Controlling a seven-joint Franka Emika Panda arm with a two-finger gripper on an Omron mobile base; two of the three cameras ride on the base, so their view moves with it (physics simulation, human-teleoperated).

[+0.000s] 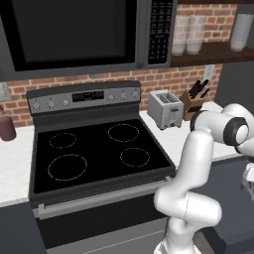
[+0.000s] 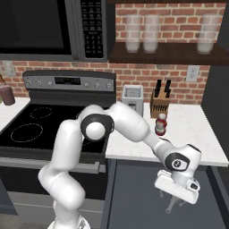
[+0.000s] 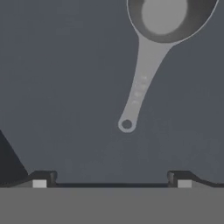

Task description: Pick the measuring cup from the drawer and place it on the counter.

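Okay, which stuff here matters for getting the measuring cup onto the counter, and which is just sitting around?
For the job:
measuring cup
drawer
counter
gripper, open

Just sitting around:
toaster
knife block
red bottle
maroon tumbler
stovetop

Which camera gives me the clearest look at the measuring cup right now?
The hand view: the measuring cup lies on the drawer floor, bowl and handle plain. In the right base view the open gripper hides all but a sliver of handle.
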